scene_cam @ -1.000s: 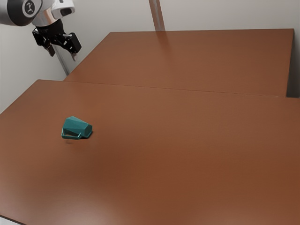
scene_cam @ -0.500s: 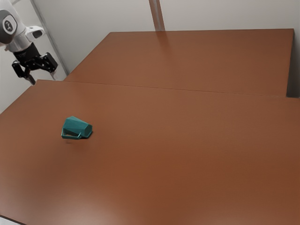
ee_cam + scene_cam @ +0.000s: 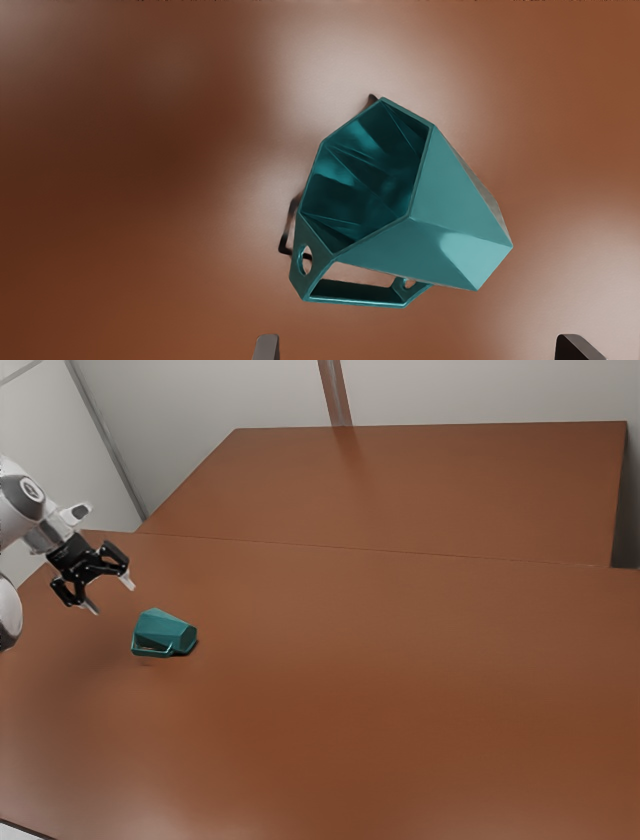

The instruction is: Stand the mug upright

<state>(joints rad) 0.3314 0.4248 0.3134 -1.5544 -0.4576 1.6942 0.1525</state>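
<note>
The mug lies on its side on the worktop, toward the exterior view's left, so it is not upright as things stand. Its long axis runs from the wide mouth, at the exterior view's left, to the narrower base at the exterior view's right. The handle sits low, on the flank that faces the exterior camera; in the wrist view it is the part nearest the fingertips.

The end effector hangs above and just beside the mouth end, toward the exterior view's left, on the only arm. Its fingers stand wide apart with nothing between them, and neither touches the mug. The coming move turns on this: the mug lies off past the mouth from the fingers, so they would likely have to travel along its axis and line up with either the body or the handle before closing. The slanting faces could let a loose grip slip.

Against the earlier exterior frames, the hand has come down from the upper left corner and much closer to the mug, while the mug's place and pose look unchanged.
</note>
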